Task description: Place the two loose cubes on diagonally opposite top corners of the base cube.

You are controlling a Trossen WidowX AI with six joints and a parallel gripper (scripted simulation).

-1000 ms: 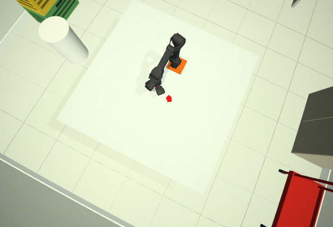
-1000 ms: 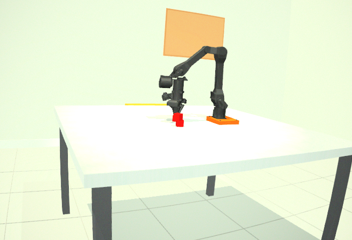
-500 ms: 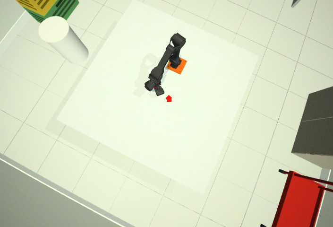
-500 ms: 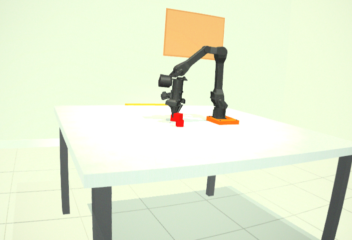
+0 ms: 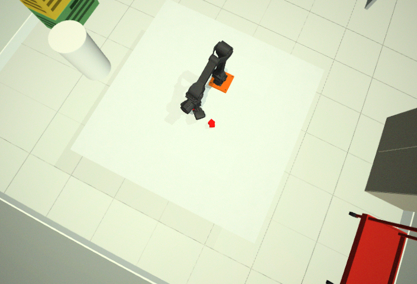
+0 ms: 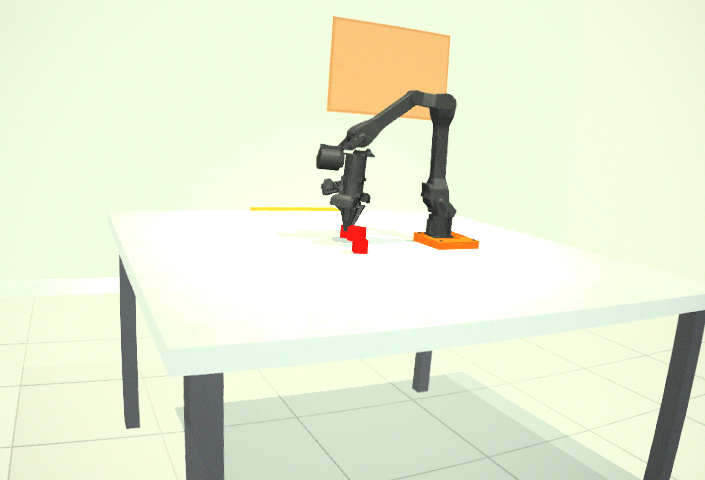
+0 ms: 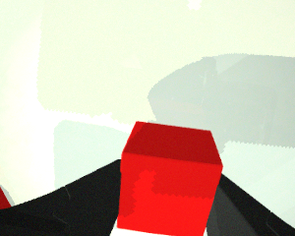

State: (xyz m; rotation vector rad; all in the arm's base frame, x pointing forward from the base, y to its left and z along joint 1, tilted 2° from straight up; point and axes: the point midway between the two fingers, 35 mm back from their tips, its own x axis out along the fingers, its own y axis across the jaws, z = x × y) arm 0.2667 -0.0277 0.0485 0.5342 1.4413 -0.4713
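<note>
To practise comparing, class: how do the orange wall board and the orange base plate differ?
The wall board is upright; the base plate lies flat on the table.
The wall board is paler; the base plate is deeper orange.
The wall board's face looks plain; the base plate has dark spots near its corners.
Both are orange and four-sided.

ok so my count is two red cubes [image 5: 211, 123] [image 6: 359, 246] [image 7: 169, 192]; one black robot arm [image 5: 205, 73] [image 6: 439, 147]; one gripper [image 5: 193, 109] [image 6: 350, 225] [image 7: 167, 176] with two fingers; one orange base plate [image 5: 228, 87] [image 6: 466, 244]; one white table [image 5: 181, 167] [image 6: 421, 294], four legs [image 6: 204, 424]; one orange wall board [image 6: 387, 62]; one yellow strip [image 6: 290, 208]; one white cylinder [image 5: 81, 53]; one yellow crate [image 5: 52, 9], one green crate [image 5: 87, 10]; one dark cabinet [image 5: 406, 134]; one red cart [image 5: 376, 251], at least from what's showing lol
</note>
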